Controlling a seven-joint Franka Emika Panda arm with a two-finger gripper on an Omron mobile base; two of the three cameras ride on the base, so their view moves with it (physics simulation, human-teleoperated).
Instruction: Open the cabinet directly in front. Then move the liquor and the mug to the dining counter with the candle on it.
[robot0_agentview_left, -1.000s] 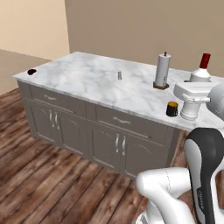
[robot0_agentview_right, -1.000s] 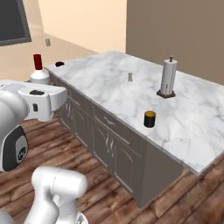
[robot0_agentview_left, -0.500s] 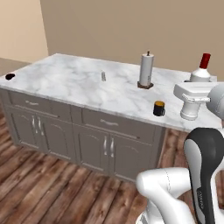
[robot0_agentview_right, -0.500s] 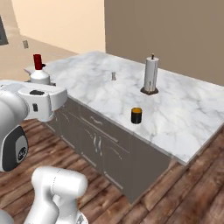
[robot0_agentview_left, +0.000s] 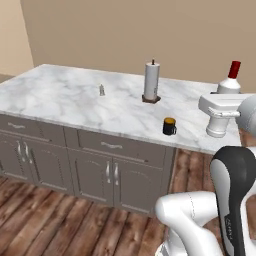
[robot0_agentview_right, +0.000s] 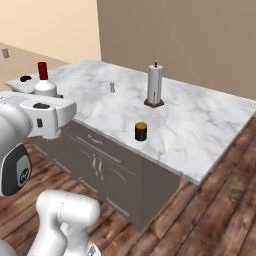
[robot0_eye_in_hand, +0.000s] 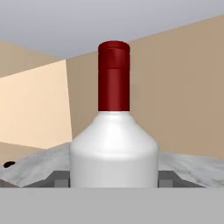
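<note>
Liquor bottle stands upright, red cap up, gripped by the end effector of the white arm, which reaches level over the near right edge of the marble surface. Its body is smooth and white with a narrow neck. On the grey-veined top sit a black mug, a paper-towel roll and a tiny candle.

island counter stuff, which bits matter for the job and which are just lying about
For the job:
liquor bottle, held in the gripper
black mug
candle
marble island counter

Lying about:
paper towel roll
small dark thing at the far corner
</note>
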